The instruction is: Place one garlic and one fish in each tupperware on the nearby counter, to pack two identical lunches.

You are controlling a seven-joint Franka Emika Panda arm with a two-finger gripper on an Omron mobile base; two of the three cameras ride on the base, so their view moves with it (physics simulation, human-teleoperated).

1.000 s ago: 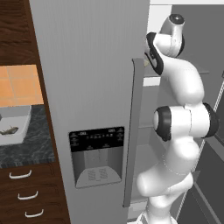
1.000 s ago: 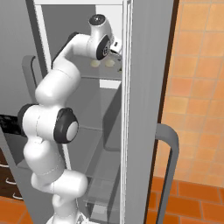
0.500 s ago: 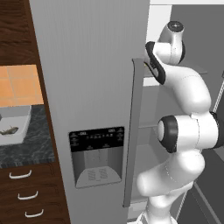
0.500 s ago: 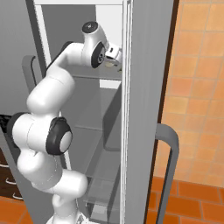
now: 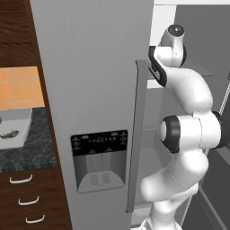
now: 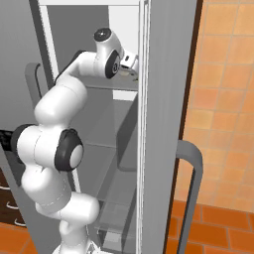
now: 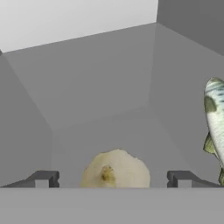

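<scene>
Gripper [image 7: 113, 179] wide open, holding nothing; round papery garlic [image 7: 114, 171] between the fingers, glossy striped fish [image 7: 215, 120] at 3 o'clock.

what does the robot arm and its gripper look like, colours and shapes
A glossy white arm of rounded, bulbous segments, with dark grey-black discs and rings at the joints. The gripper ends in two small, blocky dark grey finger tips. No cables or markings show.

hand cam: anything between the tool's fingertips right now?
Yes: the garlic sits between the two open fingertips on the grey fridge shelf, seen in the hand view. The fish lies off to the side.
</scene>
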